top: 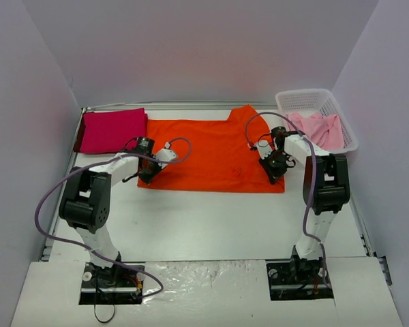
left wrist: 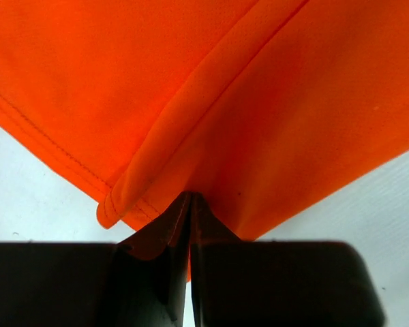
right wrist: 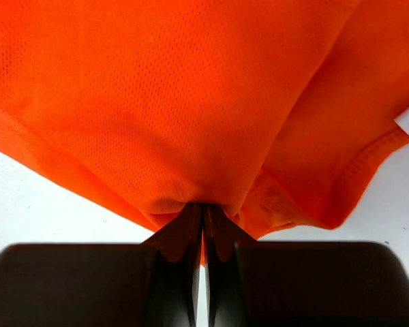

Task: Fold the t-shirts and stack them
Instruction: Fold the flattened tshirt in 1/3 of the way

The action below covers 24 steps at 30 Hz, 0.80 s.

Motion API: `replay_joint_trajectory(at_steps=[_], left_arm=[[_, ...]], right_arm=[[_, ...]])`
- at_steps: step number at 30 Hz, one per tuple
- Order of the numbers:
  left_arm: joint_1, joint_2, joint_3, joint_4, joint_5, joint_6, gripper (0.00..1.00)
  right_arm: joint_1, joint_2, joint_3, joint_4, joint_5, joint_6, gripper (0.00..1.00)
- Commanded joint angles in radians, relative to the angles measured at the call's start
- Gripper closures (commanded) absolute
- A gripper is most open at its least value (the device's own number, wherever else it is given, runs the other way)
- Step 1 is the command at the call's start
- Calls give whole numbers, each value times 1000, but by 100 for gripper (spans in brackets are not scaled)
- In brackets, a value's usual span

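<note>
1. The orange t-shirt [top: 215, 155] is lying spread flat across the middle of the tabletop [top: 211, 218] and reaching toward the far edge. Its near hem is running between the two arms. The left end effector [top: 147, 178] is sitting at the shirt's near left corner and the right end effector [top: 273, 176] at its near right corner.
2. The magenta-red t-shirt [top: 112, 131] is lying folded in a flat rectangle in the far left corner of the tabletop. It is just beside the orange t-shirt's left edge and apart from both end effectors.
3. The white lattice basket [top: 303, 100] is standing in the far right corner. The pale pink t-shirt [top: 320, 129] is lying bunched inside it, filling the nearer half.
4. The left end effector is pinching a fold of the orange t-shirt, its fingers pressed together with cloth between them. In the left wrist view, a rolled, stitched hem is curling down just left of the fingertips, with white tabletop showing on both sides.
5. The right end effector is likewise clamping the orange t-shirt, its fingers closed tight on a gathered bit of mesh-textured cloth. In the right wrist view, the fabric is puckering at the fingertips and a hemmed edge is sagging to the right.
</note>
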Motion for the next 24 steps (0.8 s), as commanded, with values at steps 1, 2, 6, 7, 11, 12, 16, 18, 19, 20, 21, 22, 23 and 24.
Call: replay_joint_trajectory(at_steps=[1,2,6,7,11,12,16,18,19,20,21,22,23,24], left_arm=[[-3,42,69,-57,-31,18,98],[0,50,70,-70,-46,23,98],[0,65,60,-93,-78,38,98],[0,67,60,-105,-80,43,98],[-1,64,41,-159,-96,60,98],[-3,55,34,-165,-97,63,98],[-7,26,9,-215,-97,86,98],[-15,9,-6,-254,-95,93,98],[-20,1,-14,-263,-98,98,98],[-24,-5,-20,-280,-98,101,98],[-35,-19,-35,-289,-97,106,98],[-41,-25,-40,-300,-97,109,98],[-47,-31,-46,-318,-97,110,98],[-53,-42,-52,-329,-94,112,98]], right_arm=[[4,32,24,-33,12,10,100],[6,41,19,-31,15,8,100],[6,61,1,-25,22,8,100],[6,63,-5,-25,28,10,100],[6,47,-53,-25,44,5,100],[4,40,-64,-25,47,5,100],[6,-5,-131,-23,62,4,100],[6,-22,-154,-25,73,5,100],[4,-38,-166,-25,76,4,100],[6,-46,-188,-26,78,4,100],[6,-51,-196,-26,82,4,100],[4,-62,-206,-26,87,4,100],[6,-69,-223,-28,90,4,100],[7,-74,-231,-31,97,4,100]])
